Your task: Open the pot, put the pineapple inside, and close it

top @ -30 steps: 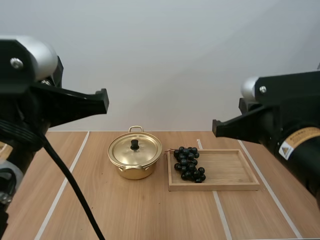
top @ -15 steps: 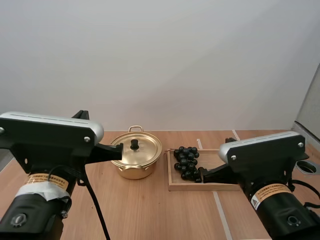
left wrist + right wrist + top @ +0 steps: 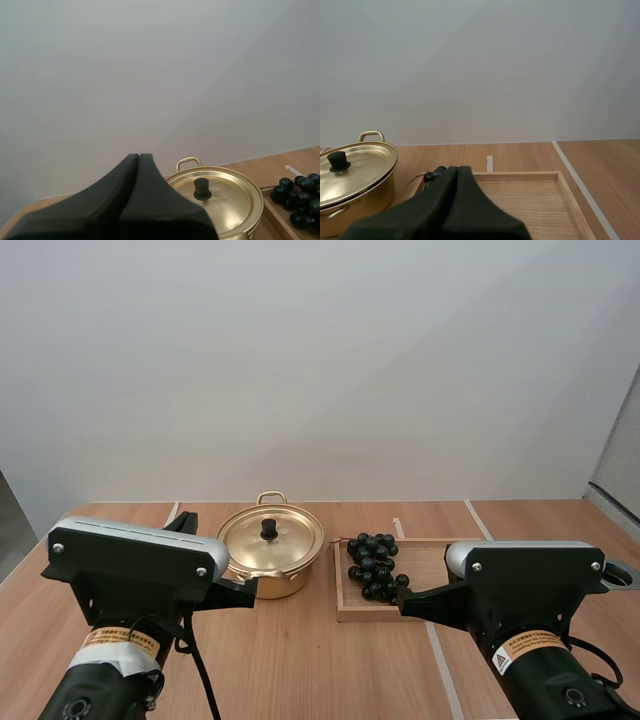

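Note:
A golden pot point(image 3: 270, 558) stands mid-table with its lid on, a black knob point(image 3: 269, 528) at the top. A bunch of dark grapes point(image 3: 375, 565) lies at the left end of a wooden tray point(image 3: 425, 558) just right of the pot. No pineapple is in sight. My left gripper point(image 3: 250, 592) is shut on nothing, well above the table in front of the pot point(image 3: 222, 200), its wedge point(image 3: 140, 159) pointing level at the wall. My right gripper point(image 3: 403, 600) is shut and empty too, just in front of the tray's near rim, its tip point(image 3: 457, 171) before the grapes point(image 3: 434, 173) and tray point(image 3: 530, 195).
White tape lines point(image 3: 438, 660) run along the wooden table. A round hole point(image 3: 618, 576) sits by the table's right edge. Bare table lies left of the pot and between the two arms at the front.
Both arms have come down from high up to a lower height over the table's front, now pointing level toward the back wall. The pot, the grapes and the tray have not moved.

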